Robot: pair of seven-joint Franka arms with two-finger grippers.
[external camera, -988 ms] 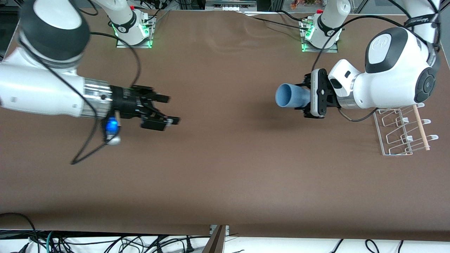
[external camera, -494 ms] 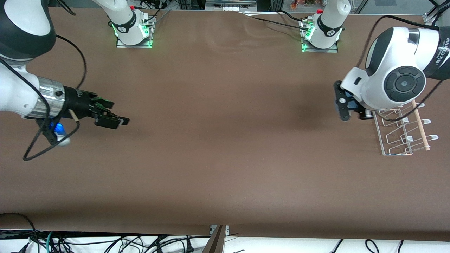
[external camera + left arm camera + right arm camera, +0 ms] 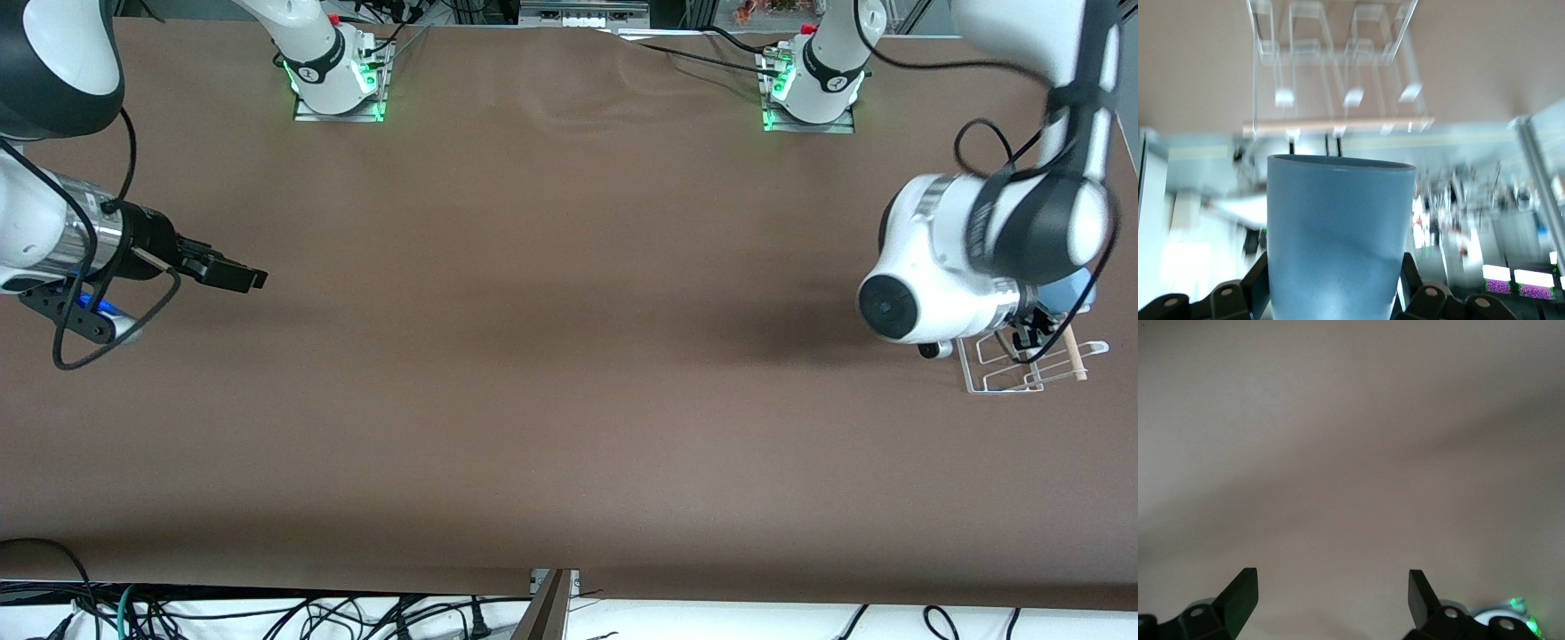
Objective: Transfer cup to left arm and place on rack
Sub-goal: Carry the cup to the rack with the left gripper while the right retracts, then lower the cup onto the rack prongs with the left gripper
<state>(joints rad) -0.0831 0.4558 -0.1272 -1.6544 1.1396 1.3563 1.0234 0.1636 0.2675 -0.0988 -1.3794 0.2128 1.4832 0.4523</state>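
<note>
The light-blue cup (image 3: pixel 1341 233) sits between the black fingers (image 3: pixel 1259 283) of my left gripper (image 3: pixel 1335 279), which is shut on its lower body, with the cup's rim pointing away from the wrist. In the front view the left arm's wrist covers most of it, so only a sliver of the cup (image 3: pixel 1074 290) shows above the white wire rack (image 3: pixel 1003 377). The rack (image 3: pixel 1331 47) and its wooden rod (image 3: pixel 1331 125) lie just past the cup's rim. My right gripper (image 3: pixel 242 277) hangs open and empty over the table at the right arm's end, fingers (image 3: pixel 1241 593) wide apart.
The rack stands near the table edge at the left arm's end, its wooden rod (image 3: pixel 1072 352) along one side. Both arm bases (image 3: pixel 338 82) (image 3: pixel 807 87) glow green at the back. A black cable loop (image 3: pixel 84 342) hangs from the right wrist.
The left arm swung the cup from over the table's middle to over the rack and turned its wrist. The right arm drew back toward its own end of the table, still open.
</note>
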